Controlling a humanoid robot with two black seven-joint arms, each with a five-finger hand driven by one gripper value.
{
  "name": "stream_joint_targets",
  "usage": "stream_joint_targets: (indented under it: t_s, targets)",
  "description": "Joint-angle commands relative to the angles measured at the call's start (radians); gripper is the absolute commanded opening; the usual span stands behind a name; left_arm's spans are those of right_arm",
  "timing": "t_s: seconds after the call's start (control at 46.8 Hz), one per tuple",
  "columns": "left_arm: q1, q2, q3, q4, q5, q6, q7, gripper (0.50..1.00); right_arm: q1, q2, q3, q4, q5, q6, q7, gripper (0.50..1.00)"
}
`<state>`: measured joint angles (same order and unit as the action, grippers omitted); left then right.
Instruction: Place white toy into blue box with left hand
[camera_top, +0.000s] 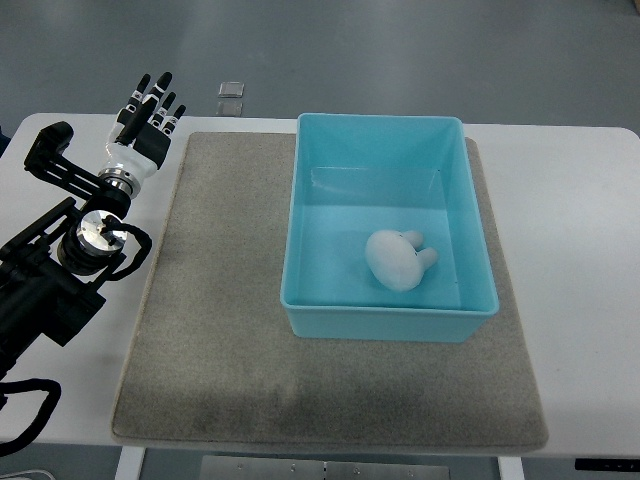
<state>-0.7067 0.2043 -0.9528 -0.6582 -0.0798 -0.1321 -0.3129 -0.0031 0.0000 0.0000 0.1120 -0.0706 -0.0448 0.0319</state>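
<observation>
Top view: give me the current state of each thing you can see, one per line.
white toy: lying inside the box, on its floor, toward the near right part.
blue box: upright on the grey mat, open-topped, holding only the toy.
grey mat: flat on the white table.
left hand: open, fingers extended, holding nothing, at the mat's far left corner, away from the box.
right hand: not in view.
</observation>
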Motion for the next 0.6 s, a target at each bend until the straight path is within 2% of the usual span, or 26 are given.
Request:
stream_joint_targets:
  t_s: [0.0,0.577]
  targets:
    - [0.001,-0.008,0.002,-0.001,0.0,0.0,0.0,0.996,0.0,0.0,0.0,0.0,0.0,-0.001,-0.001,0.936]
    - [0.001,-0.034,0.006,-0.001,0.0,0.014,-0.002,0.996,0.002,0.0,-0.003,0.043,-0.009,0.0,-0.001,0.936]
